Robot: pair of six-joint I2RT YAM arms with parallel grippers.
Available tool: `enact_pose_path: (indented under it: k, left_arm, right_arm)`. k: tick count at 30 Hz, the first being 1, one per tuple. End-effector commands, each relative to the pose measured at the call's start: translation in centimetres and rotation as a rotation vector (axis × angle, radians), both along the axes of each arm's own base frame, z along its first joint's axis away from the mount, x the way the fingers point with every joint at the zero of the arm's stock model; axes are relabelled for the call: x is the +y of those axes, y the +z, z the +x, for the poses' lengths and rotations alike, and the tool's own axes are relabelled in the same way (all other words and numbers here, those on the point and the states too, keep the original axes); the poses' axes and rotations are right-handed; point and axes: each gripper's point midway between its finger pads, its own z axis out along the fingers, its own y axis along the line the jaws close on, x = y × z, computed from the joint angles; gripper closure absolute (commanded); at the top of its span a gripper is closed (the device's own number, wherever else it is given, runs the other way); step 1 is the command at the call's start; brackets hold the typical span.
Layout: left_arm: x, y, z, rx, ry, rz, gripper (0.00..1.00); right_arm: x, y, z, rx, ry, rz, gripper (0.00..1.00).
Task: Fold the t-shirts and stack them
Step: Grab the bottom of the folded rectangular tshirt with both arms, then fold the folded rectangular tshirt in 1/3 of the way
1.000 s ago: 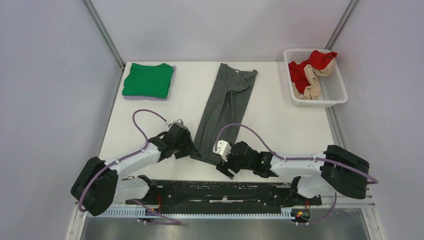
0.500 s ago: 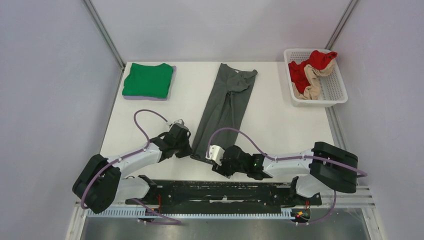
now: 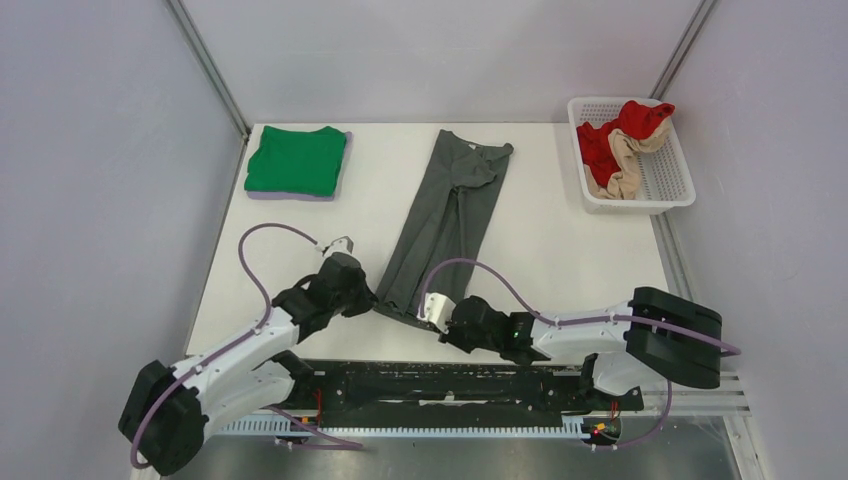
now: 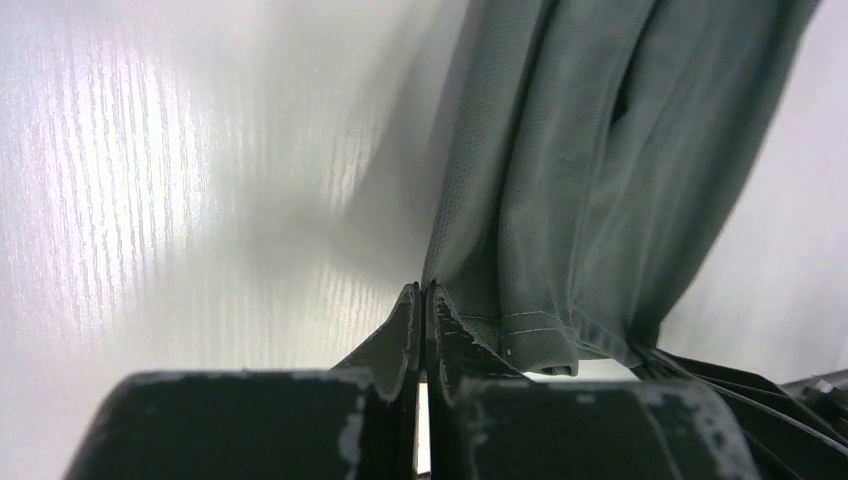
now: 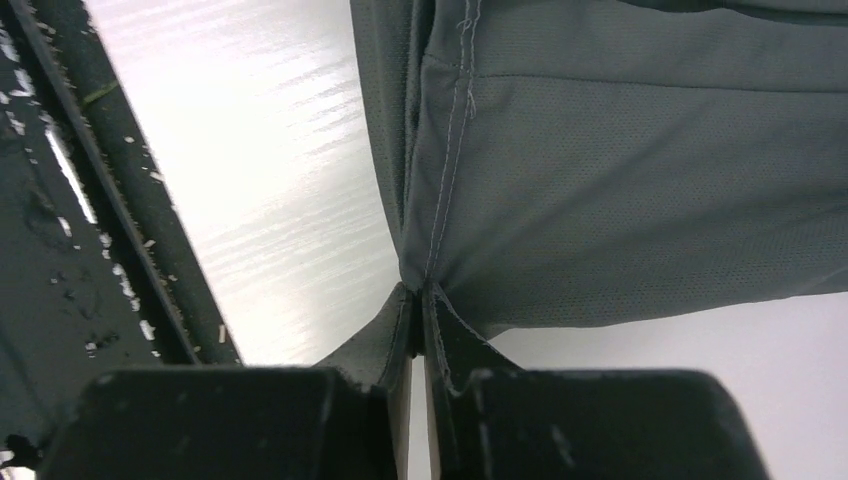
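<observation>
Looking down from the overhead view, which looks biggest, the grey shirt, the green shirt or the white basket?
1. grey shirt and white basket: about alike, too close to rank.
2. green shirt: folded, clearly smallest.

From my seat this reads as a robotics lab test cell, not a home. I see a bare white table (image 3: pixel 560 250) boxed in by plain grey panels (image 3: pixel 450 50) on aluminium posts (image 3: pixel 206 65). A left arm (image 3: pixel 240 350) and a right arm (image 3: pixel 590 325) are mounted on a black rail (image 3: pixel 450 382), with purple cables (image 3: pixel 275 226) looping off them. The only domestic things here are a green t-shirt (image 3: pixel 295 160), a folded light purple garment under it, a dark grey t-shirt (image 3: pixel 450 215) and a white lattice basket (image 3: pixel 640 205) of red and beige garments (image 3: pixel 620 145) — all on the benchtop.
</observation>
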Motion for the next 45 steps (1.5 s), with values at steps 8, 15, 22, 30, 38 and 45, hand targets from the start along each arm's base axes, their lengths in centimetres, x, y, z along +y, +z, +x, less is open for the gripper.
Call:
enact_pose_path:
  k: [8,15,22,30,38,45]
  left_arm:
    - [1.5,2.3,-2.7,-0.035,0.013,-0.062,0.98]
    - [2.0,5.1,-4.2,-0.077,0.014,-0.130,0.98]
    - [-1.2,8.7,-1.5,-0.189,-0.086,-0.201,0.98]
    - [-2.1,10.2,4.0,-0.255,-0.018,-0.093,0.98]
    - [-4.3,10.0,8.4,-0.204,-0.067,0.048,0.98]
    - [-6.4,9.9,12.8,-0.176,-0.091,0.116,0.98]
  right_arm:
    - [3.9,2.7,-6.8,0.095,0.183,0.151,1.00]
    - [4.1,4.7,-8.3,0.132,0.137,0.226,1.00]
    - [3.3,6.8,-4.7,0.055,-0.058,0.242,1.00]
    - [1.2,7.8,0.8,0.047,-0.237,0.276,1.00]
    - [-1.5,8.8,5.5,-0.009,-0.340,0.225,1.00]
    - [-2.9,9.4,9.8,-0.045,-0.401,0.197,1.00]
